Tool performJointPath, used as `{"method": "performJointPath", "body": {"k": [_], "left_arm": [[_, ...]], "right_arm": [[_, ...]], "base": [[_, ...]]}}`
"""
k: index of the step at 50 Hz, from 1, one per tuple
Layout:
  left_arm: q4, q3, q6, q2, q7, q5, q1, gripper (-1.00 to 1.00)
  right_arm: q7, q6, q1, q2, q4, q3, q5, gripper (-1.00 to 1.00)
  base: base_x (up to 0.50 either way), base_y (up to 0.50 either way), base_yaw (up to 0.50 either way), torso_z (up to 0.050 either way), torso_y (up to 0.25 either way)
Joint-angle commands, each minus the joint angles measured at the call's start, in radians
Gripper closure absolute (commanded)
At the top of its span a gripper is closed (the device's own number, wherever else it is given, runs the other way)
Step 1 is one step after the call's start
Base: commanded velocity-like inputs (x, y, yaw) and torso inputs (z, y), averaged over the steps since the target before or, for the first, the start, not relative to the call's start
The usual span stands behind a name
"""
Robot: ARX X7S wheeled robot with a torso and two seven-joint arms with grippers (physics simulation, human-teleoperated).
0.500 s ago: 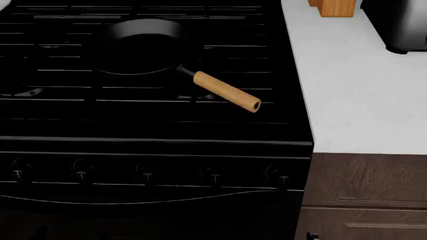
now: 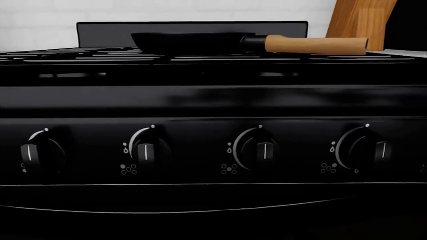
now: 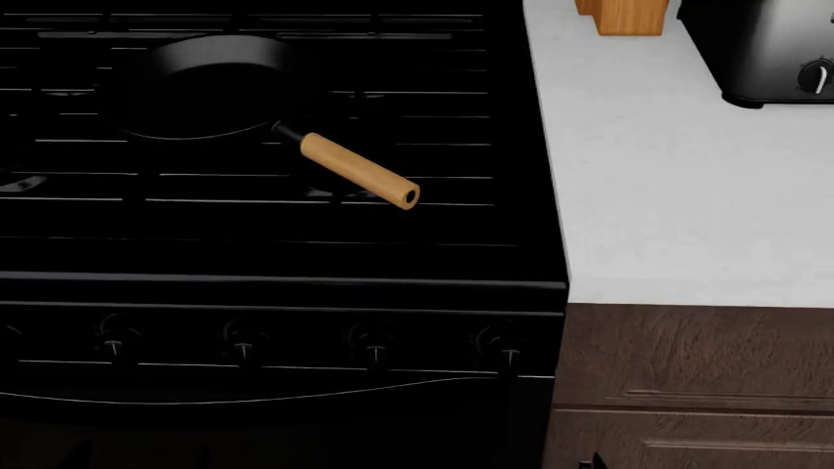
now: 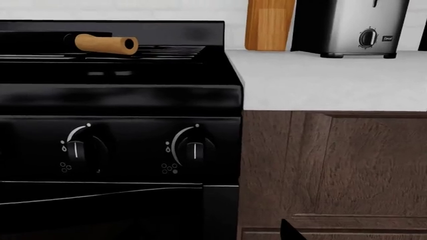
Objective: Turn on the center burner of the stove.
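The stove (image 3: 273,234) is a wide glossy black range with bar grates. Its front knobs show in the head view, among them one (image 3: 241,344) and the rightmost (image 3: 502,344). The left wrist view faces the panel (image 2: 213,105) level with a row of knobs, including two middle ones (image 2: 147,152) (image 2: 260,150). All pointers stand upright. The right wrist view shows the two right-end knobs (image 4: 80,150) (image 4: 190,149). The left gripper is out of view. Of the right gripper only a dark fingertip (image 4: 290,232) shows, low before the cabinet.
A black pan (image 3: 209,83) with a wooden handle (image 3: 358,169) sits on the grates. A white counter (image 3: 678,176) lies right of the stove, with a steel toaster (image 3: 769,49) and a wooden block (image 3: 626,15) at the back. A brown cabinet front (image 4: 333,170) is below.
The head view has shifted to the right: stove, pan and knobs now sit further left in the picture, and more of the toaster shows.
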Motion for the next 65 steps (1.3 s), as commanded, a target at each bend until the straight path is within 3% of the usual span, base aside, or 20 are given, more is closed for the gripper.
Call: {"method": "performJointPath", "body": {"k": [1,36,37,52,65], "left_arm": [[-0.006,0.027,0.013,-0.019,-0.022,-0.018,-0.003,-1.0],[0.012,0.074,0.01,-0.054,-0.051,-0.019,0.004,-1.0],[0.005,-0.006,0.016,0.013,0.032,0.038,0.01,-1.0],[0.004,0.024,0.014,-0.014,-0.004,0.008,0.004,-1.0],[0.0,0.047,0.017,-0.031,-0.023,-0.005,0.001,-1.0]], "right_arm": [[0.012,-0.021,-0.005,0.024,-0.006,-0.03,0.015,-1.0],[0.042,0.046,0.074,0.049,0.056,-0.098,-0.013,-1.0],[-0.018,0.048,0.069,0.0,0.057,-0.037,-0.063,-1.0],[-0.01,0.022,0.065,0.028,0.047,-0.077,-0.045,-1.0],[-0.003,0.0,0.06,0.046,0.044,-0.101,-0.033,-1.0]], "base": [[0.0,0.0,0.0,0.0,0.0],[0.0,0.0,0.0,0.0,0.0],[0.0,0.0,0.0,0.0,0.0],[0.0,0.0,0.0,0.0,0.0],[0.02,0.45,0.0,0.0,0.0]]}}
